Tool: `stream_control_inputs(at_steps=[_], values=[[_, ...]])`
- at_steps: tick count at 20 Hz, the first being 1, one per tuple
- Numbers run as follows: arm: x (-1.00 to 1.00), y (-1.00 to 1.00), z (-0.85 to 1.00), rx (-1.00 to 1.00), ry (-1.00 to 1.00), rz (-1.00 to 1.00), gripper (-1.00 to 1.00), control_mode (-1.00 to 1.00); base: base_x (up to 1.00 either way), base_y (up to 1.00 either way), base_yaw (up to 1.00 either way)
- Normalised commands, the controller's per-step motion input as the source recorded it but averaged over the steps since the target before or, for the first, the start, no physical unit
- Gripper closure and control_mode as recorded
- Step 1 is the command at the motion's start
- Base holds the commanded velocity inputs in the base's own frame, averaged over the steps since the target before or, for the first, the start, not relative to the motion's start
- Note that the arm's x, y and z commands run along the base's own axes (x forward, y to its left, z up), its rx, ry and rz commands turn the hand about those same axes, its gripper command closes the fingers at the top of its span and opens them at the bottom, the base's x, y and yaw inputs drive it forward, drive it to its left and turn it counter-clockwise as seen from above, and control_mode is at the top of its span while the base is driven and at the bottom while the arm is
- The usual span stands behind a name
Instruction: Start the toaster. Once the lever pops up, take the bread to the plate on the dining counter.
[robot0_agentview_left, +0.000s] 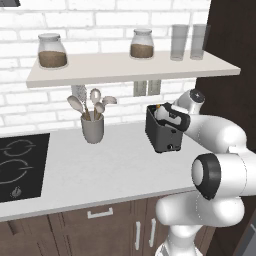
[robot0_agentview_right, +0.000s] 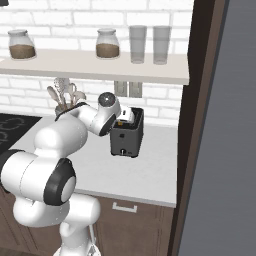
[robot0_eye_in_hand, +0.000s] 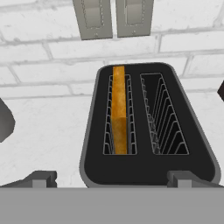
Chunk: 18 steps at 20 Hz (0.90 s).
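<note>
Hovering over the toaster (robot0_eye_in_hand: 148, 131), the gripper (robot0_eye_in_hand: 111, 177) stands spread wide, grasping nothing. The bread (robot0_eye_in_hand: 119, 116) sits in one slot; the arm should probably descend centred over that slice before closing.

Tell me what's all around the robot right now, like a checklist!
Surface: white worktop, black hob at its left end.
Job's things: toaster by the wall; bread stands in its left slot in the hand view, other slot empty.
Clutter: grey utensil cup with spoons.
Claw: claw open, above the toaster, holding nothing.
Cables: nothing seen.
Surroundings: brick wall, two wall sockets, shelf with two jars and two glasses, dark wood cupboards below.
</note>
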Motion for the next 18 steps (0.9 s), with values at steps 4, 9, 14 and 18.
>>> stream_control_inputs(at_steps=[4,9,14,18], values=[[0.00,0.00,0.00,0.00,0.00,0.00,-1.00,-1.00,0.00,0.00,0.00],[0.00,0.00,0.00,0.00,0.00,0.00,-1.00,-1.00,0.00,0.00,0.00],[0.00,0.00,0.00,0.00,0.00,0.00,-1.00,-1.00,0.00,0.00,0.00],[0.00,0.00,0.00,0.00,0.00,0.00,-1.00,-1.00,0.00,0.00,0.00]])
